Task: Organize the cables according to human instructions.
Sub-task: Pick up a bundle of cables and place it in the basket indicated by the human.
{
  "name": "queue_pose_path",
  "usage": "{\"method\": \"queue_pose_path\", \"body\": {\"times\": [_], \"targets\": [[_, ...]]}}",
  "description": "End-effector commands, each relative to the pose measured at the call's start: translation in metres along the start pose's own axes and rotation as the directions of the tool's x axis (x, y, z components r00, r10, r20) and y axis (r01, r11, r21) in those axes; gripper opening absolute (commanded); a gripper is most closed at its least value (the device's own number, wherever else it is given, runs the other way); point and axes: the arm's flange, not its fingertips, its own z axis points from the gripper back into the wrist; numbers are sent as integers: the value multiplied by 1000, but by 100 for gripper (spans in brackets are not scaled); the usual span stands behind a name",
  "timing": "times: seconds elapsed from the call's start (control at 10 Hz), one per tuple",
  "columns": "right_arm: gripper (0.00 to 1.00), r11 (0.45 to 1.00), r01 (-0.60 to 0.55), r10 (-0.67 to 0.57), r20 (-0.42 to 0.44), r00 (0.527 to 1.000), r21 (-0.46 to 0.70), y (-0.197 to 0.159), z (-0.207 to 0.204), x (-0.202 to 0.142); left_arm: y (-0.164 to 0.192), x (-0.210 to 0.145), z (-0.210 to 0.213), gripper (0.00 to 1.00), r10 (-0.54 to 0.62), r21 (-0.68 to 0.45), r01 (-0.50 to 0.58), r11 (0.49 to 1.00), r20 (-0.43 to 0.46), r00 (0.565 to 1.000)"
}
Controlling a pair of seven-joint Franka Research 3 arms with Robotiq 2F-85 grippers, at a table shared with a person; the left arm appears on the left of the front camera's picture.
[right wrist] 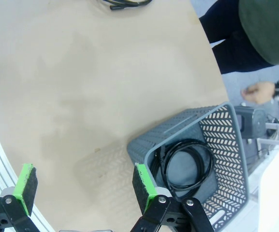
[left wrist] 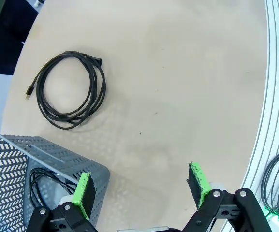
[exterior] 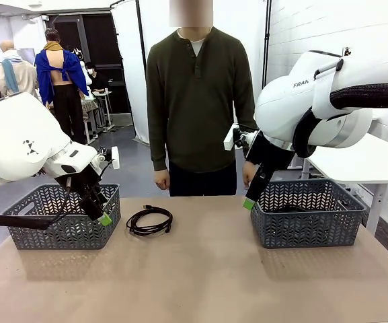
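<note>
Front view gives us a tan table [exterior: 200, 282] with a grey basket [exterior: 62, 217] at nine o'clock and another grey basket [exterior: 306, 213] at three o'clock; between them, nearer the left one, a coiled black cable [exterior: 149, 221] lies flat on the bare top; a person [exterior: 199, 101] in a dark green top stands at twelve o'clock, arms hanging; our left gripper [exterior: 103, 219] hangs at the left basket's inner corner, our right gripper [exterior: 249, 203] at the right basket's inner corner; on the left wrist view we see our left gripper [left wrist: 141, 189] spread wide and holding nothing, the loose coil [left wrist: 71, 90] at ten o'clock, one finger beside the basket wall [left wrist: 57, 159] with a cable [left wrist: 45, 186] inside; on the right wrist view our right gripper [right wrist: 83, 186] is likewise spread and empty, a coiled cable [right wrist: 187, 164] lying in the basket [right wrist: 216, 130] at four o'clock.
</note>
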Motion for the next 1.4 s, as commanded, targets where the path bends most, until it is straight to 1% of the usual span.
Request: {"method": "queue_pose_path", "body": {"times": [0.0, 1.3], "targets": [[100, 1000, 1, -1, -1, 1000, -9, 0, -1, -1, 1, 1, 2, 100, 0, 4, 0, 1000, -1, 1000], [100, 1000, 1, -1, -1, 1000, -9, 0, -1, -1, 1, 1, 2, 100, 0, 4, 0, 1000, -1, 1000]]}}
